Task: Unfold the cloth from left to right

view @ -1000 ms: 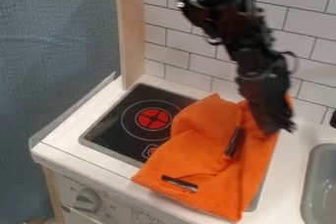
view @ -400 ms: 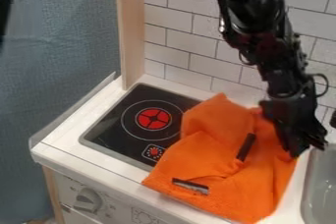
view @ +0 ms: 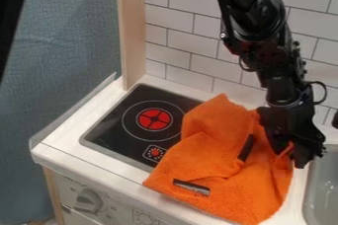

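The orange cloth (view: 211, 155) lies over the right part of the black stove top (view: 135, 135) and the white counter (view: 86, 152) beyond, in view of the camera. It is crumpled and partly folded: a blunt peak points at the wall, overlapping layers cross the middle, and a small tuft rises at its right side. Two dark, narrow marks are noted, one slanting near the centre, the other, part grey, near the lower left edge. The material appears soft and matte.

The black gripper (view: 295, 159) hangs at the cloth's right side, against the raised tuft; whether it is clamped on the fabric or apart cannot be determined.

Just right of the cloth sits the grey sink (view: 310, 179), cut off by the view's edge; pale glints show on its inside.

Left of the cloth, the red burner mark (view: 154, 119) is exposed. A knob (view: 88, 202) is fitted to the front panel (view: 119, 209). White tiles (view: 175, 21) line the wall behind.
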Controlling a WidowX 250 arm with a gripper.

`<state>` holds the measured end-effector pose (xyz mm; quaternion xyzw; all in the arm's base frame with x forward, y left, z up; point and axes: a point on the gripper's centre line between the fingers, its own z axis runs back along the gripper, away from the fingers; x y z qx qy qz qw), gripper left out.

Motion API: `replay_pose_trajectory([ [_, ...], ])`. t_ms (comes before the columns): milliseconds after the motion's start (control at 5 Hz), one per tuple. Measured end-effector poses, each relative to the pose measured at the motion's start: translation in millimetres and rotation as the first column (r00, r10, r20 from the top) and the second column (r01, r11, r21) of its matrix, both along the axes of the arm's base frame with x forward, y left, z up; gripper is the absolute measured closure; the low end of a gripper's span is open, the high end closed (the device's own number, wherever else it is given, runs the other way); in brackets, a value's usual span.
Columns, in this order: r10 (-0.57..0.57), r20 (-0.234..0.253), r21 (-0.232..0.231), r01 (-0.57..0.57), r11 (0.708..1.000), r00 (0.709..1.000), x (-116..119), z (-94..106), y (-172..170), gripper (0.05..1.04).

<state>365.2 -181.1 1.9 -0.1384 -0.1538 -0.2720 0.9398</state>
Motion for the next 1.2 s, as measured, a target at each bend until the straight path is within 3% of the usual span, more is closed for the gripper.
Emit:
replay_pose_trajectory([
  [200,-0.005,-0.005,-0.002,0.005,1.000,1.000,-0.8,0.2,-0.6,0.062],
  [400,-0.068,-0.007,0.051,0.068,0.996,0.998,-0.9,1.3,4.7,0.075],
  [600,-0.117,0.001,0.076,0.117,0.990,0.993,-3.5,14.5,6.9,0.085],
  [800,-0.184,0.038,0.129,0.178,0.976,0.982,0.2,46.6,11.8,0.085],
  [1000,-0.185,0.066,0.153,0.173,0.973,0.981,-3.3,72.5,17.8,0.085],
  [1200,-0.170,0.046,0.133,0.163,0.978,0.984,-14.7,81.4,21.3,0.085],
])
